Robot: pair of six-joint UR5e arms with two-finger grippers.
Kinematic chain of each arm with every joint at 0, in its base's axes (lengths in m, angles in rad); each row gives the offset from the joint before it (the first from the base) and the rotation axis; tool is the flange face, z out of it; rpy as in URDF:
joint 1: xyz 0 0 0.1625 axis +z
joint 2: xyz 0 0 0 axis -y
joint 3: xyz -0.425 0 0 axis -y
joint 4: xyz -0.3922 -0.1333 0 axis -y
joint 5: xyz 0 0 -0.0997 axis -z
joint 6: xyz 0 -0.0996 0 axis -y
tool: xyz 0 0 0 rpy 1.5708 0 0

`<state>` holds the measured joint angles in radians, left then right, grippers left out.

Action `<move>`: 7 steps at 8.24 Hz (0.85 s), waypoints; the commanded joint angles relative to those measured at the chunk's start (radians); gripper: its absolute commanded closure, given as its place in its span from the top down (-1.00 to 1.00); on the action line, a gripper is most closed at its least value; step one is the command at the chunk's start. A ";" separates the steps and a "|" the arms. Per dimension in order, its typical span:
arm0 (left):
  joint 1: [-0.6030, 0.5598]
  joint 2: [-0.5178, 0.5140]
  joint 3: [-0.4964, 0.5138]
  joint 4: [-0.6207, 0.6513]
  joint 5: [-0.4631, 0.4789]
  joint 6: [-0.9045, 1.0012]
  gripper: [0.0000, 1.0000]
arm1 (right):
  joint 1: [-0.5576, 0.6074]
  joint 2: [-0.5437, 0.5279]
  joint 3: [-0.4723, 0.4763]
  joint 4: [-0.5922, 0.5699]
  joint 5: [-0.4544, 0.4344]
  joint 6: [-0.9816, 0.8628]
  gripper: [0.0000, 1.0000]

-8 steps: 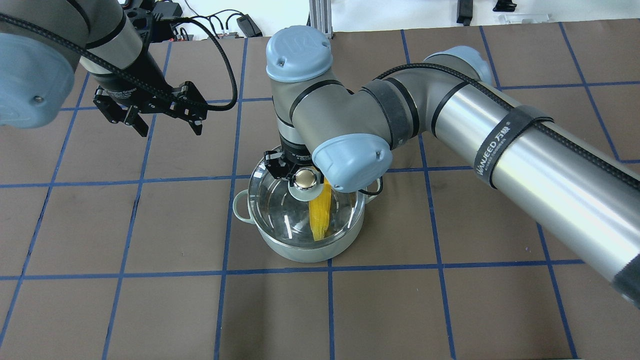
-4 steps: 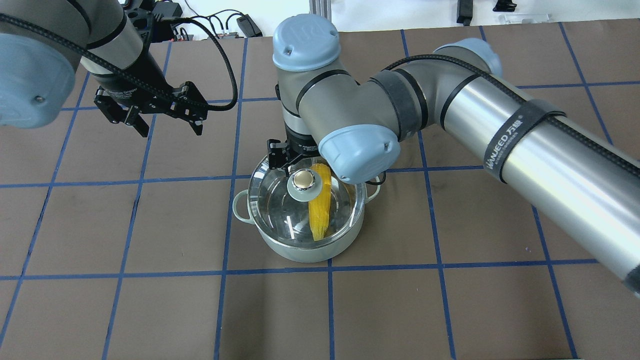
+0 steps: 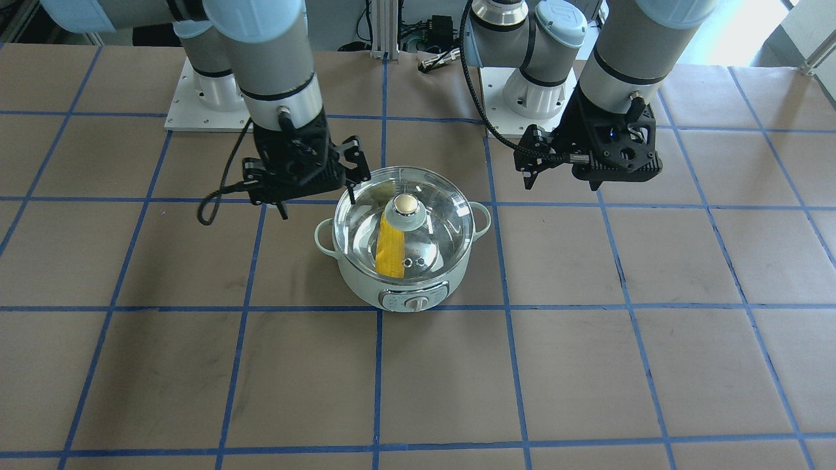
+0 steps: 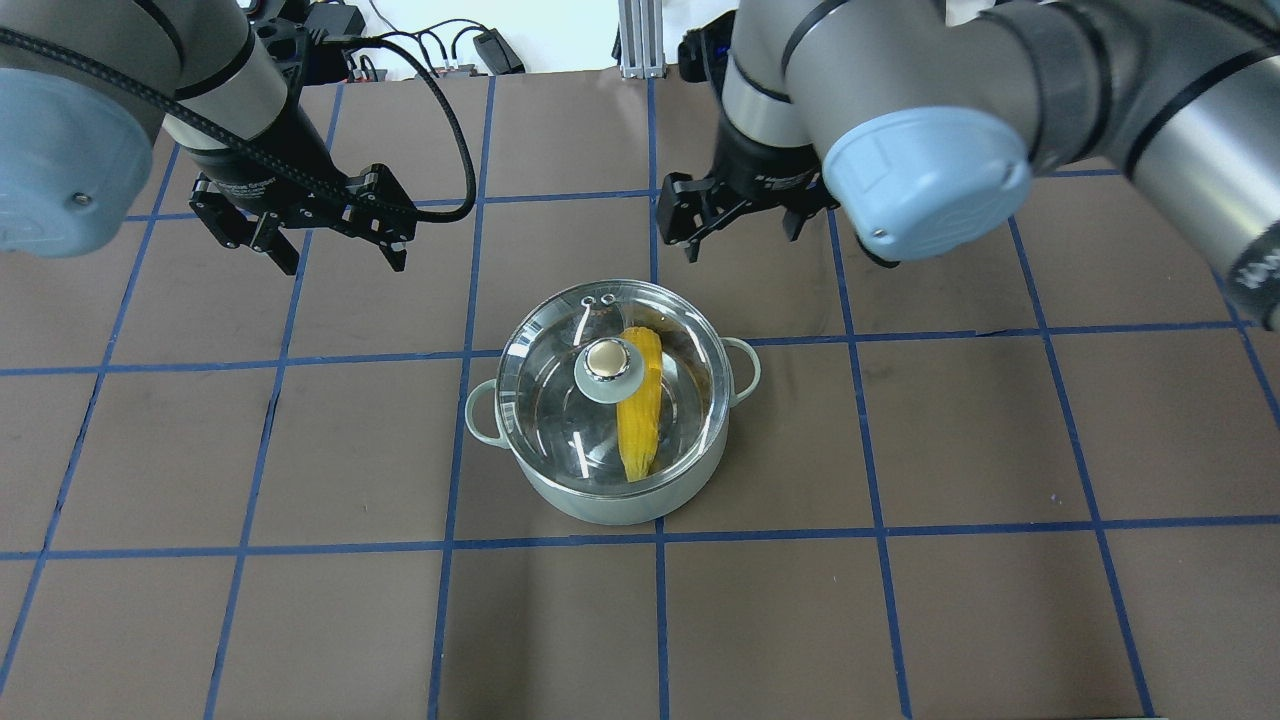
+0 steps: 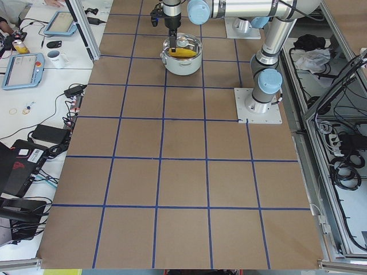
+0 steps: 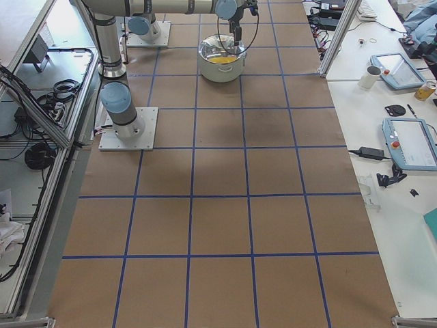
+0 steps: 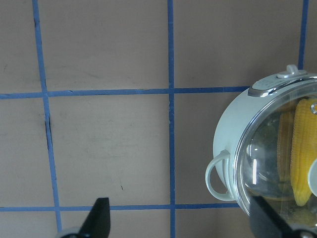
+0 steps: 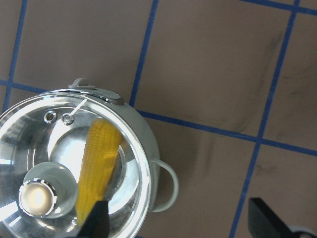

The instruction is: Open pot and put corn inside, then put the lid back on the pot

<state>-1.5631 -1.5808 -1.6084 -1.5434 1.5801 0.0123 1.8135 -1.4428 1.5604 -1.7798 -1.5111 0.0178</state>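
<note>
The pale green pot [image 4: 600, 505] stands mid-table with the clear glass lid [image 4: 560, 400] seated on it, its knob [image 4: 605, 360] on top. The yellow corn [image 4: 640, 410] lies inside, seen through the glass. My right gripper [image 4: 728, 240] is open and empty, raised beyond the pot's far side. My left gripper [image 4: 340, 262] is open and empty, to the pot's far left. In the front view the pot [image 3: 405, 294] shows its dial, with the right gripper [image 3: 317, 203] beside its rim and the left gripper [image 3: 562, 183] apart. The right wrist view shows the lid [image 8: 54, 144] and corn [image 8: 96, 168].
Cables and power adapters [image 4: 480, 45] lie past the table's far edge. The arm base plates [image 3: 196, 104] are bolted on the robot's side. Side benches hold tablets [image 6: 410, 143] and a mug [image 6: 372, 76]. The brown mat with the blue grid [image 4: 800, 620] spreads around the pot.
My right gripper has let go of the lid knob, risen and drawn back to the far right. The lid now sits on the pot. The left arm has not moved.
</note>
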 commanded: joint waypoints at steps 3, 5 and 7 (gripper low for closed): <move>-0.002 0.018 0.011 -0.004 0.006 0.003 1.00 | -0.186 -0.151 -0.082 0.192 -0.058 -0.197 1.00; -0.002 0.019 0.010 -0.003 0.004 0.003 1.00 | -0.187 -0.146 -0.077 0.189 -0.043 -0.199 1.00; -0.002 0.016 0.008 -0.003 0.004 0.003 1.00 | -0.189 -0.143 -0.077 0.185 -0.047 -0.213 1.00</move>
<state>-1.5645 -1.5636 -1.5981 -1.5466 1.5849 0.0153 1.6271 -1.5884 1.4833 -1.5916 -1.5564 -0.1812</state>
